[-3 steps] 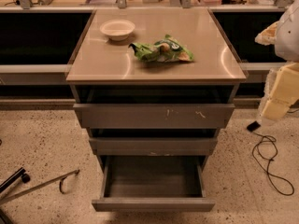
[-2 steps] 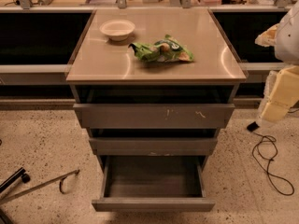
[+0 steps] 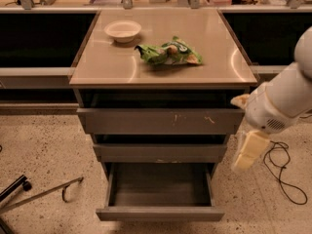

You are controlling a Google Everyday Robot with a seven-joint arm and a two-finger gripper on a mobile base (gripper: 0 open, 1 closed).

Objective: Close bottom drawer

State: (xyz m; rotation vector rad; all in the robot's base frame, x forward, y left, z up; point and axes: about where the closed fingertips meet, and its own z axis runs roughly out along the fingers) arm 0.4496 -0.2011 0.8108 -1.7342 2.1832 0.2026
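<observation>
The bottom drawer (image 3: 161, 213) is a grey metal drawer with a plain flat front. It stands pulled far out at the foot of the cabinet and its inside is bare. My gripper (image 3: 249, 151), pale yellow at the end of the white arm (image 3: 282, 99), hangs to the right of the cabinet. It is level with the middle drawer (image 3: 160, 152) and above and to the right of the bottom drawer's front, not touching it.
The top drawer (image 3: 161, 121), with pale scratches, and the middle drawer each stick out a little. On the tan counter top (image 3: 107, 62) sit a white bowl (image 3: 123, 30) and a green chip bag (image 3: 169, 52). A black cable (image 3: 285, 174) lies on the floor at the right and a metal leg (image 3: 44, 194) at the left.
The arm has swung down and to the left, bringing my gripper from beside the counter top to beside the middle drawer. The drawers have not moved.
</observation>
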